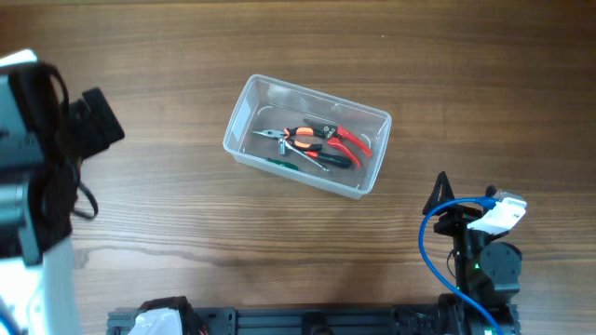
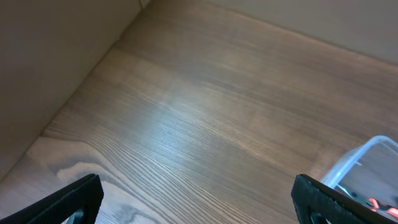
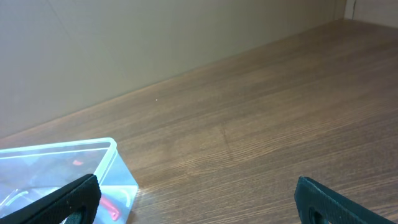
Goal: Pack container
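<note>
Plastic and see-through, the container (image 1: 238,116) sat askew mid-table (image 1: 140,214). Inside lay red-handled pliers (image 1: 346,140), orange-and-black pliers (image 1: 300,140) and a green-handled tool (image 1: 282,164), close together. The left gripper (image 2: 199,202) was spread wide and empty, well left of it. The right gripper (image 3: 199,202), also wide and empty, was at the near right.
</note>
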`<act>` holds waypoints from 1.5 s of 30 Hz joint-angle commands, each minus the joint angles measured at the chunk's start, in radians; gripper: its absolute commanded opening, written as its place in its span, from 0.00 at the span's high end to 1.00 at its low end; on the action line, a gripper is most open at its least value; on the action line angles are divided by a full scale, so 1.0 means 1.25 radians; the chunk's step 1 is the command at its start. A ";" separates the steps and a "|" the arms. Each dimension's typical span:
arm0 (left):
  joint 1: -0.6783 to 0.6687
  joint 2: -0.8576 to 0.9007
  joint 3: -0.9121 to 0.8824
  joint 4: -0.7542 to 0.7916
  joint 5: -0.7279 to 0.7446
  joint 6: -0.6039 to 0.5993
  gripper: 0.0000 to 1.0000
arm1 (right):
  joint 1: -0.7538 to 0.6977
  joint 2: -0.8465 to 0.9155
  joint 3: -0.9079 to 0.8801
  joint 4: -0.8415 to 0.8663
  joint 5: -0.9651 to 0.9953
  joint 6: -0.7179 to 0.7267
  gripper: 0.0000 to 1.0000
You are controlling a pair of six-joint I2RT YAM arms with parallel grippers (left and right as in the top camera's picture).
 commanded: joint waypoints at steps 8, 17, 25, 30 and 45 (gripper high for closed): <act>-0.014 -0.622 -0.848 0.611 0.379 -0.002 0.00 | -0.002 -0.011 -0.002 0.002 -0.013 0.008 0.00; -0.076 -0.884 -1.263 0.793 0.403 -0.023 0.00 | -0.002 -0.011 -0.002 0.002 -0.012 0.008 0.00; -0.076 -0.949 -1.295 0.799 0.403 -0.023 0.00 | -0.002 -0.011 -0.002 0.002 -0.013 0.009 0.00; -0.076 -0.951 -1.295 0.799 0.403 -0.023 0.00 | -0.002 -0.011 -0.002 0.002 -0.013 0.008 0.00; -0.076 -0.950 -1.295 0.799 0.403 -0.023 0.00 | -0.002 -0.011 -0.002 0.001 -0.012 0.008 0.00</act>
